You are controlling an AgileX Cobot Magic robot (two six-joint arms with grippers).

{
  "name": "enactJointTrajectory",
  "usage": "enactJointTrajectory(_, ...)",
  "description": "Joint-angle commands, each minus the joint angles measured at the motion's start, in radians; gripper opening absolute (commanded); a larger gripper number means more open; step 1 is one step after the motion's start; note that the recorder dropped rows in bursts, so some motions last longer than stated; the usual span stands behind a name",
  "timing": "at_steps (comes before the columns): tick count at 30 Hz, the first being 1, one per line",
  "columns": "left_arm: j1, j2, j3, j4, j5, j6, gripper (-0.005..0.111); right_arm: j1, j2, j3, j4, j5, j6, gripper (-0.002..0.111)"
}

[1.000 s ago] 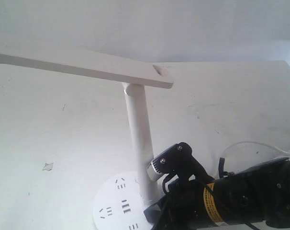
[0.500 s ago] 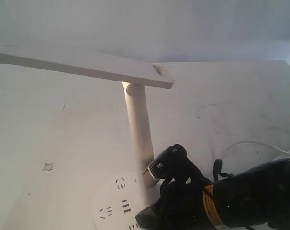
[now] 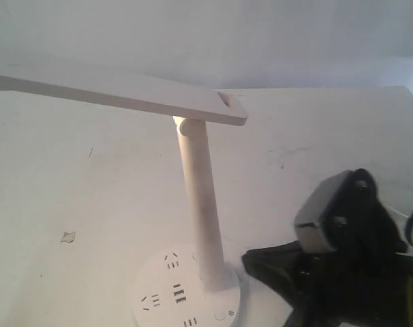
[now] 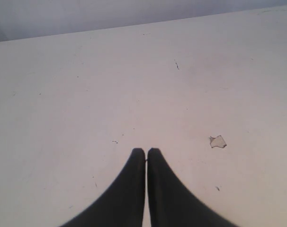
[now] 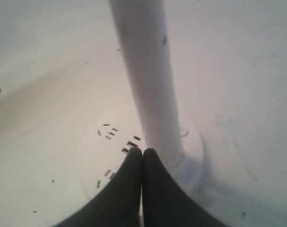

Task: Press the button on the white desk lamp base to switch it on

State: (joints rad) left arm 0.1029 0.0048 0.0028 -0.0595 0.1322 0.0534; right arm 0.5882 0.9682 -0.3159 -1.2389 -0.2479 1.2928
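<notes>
The long flat head of the white desk lamp [image 3: 118,95] runs off the left edge of the exterior view. The bottom edge cuts the lower rim of its flat round white plastic lamp base [image 3: 159,279]. The black right gripper [image 3: 251,261], with a grey block behind it, fills the lower right corner. Most of its arm is out of frame, and its body hides the counter behind it.

From this view the gripper's tip appears just right of the base. It is near but apart from the tiny round white button [image 3: 220,315] with its thin grey ring. The button lies at the disc's near right edge, beside the dark socket slots [image 3: 179,295]. The tip does not touch the disc.

In the right wrist view the jaws are pressed together with nothing between them. Their tips sit over the base, close to the foot of the slim white cylindrical pole [image 5: 143,71]. A faint small ring [image 5: 183,132] on the disc beside the pole is too blurred to make out.

The left gripper [image 4: 146,152] shows only in its own wrist view. Its jaws are together over bare counter, near a small pale grey scrap [image 4: 218,141].

The matte white counter [image 3: 329,136] carries small dark specks and scuffs. Its far edge meets a plain pale grey-blue wall [image 3: 261,41]. The light is soft and hazy.
</notes>
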Motion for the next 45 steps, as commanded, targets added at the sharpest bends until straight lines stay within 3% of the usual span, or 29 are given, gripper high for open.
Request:
enactJointTrajectory(1,-0.007,-0.005,-0.003,-0.008,-0.005,-0.002,0.001,0.001,-0.212,0.077,-0.006,0.216,0.061,0.0)
enactJointTrajectory(14,-0.007,-0.005,-0.003,-0.008,-0.005,-0.002,0.001,0.001,-0.464,0.084,-0.015,0.711,0.241,0.0)
enactJointTrajectory(33,-0.007,-0.005,-0.003,-0.008,-0.005,-0.002,0.001,-0.008,-0.508,0.084,-0.01,0.68,0.281,0.0)
enactJointTrajectory(36,-0.007,-0.005,-0.003,-0.008,-0.005,-0.002,0.001,-0.136,-0.562,0.084,-0.01,0.645,0.281,0.0)
enactJointTrajectory(43,-0.007,-0.005,-0.003,-0.008,-0.005,-0.002,0.001,-0.544,-0.687,0.084,-0.01,0.643,0.302,0.0)
enactJointTrajectory(45,-0.007,-0.005,-0.003,-0.008,-0.005,-0.002,0.001,-0.609,-0.705,0.084,-0.01,0.643,0.302,0.0)
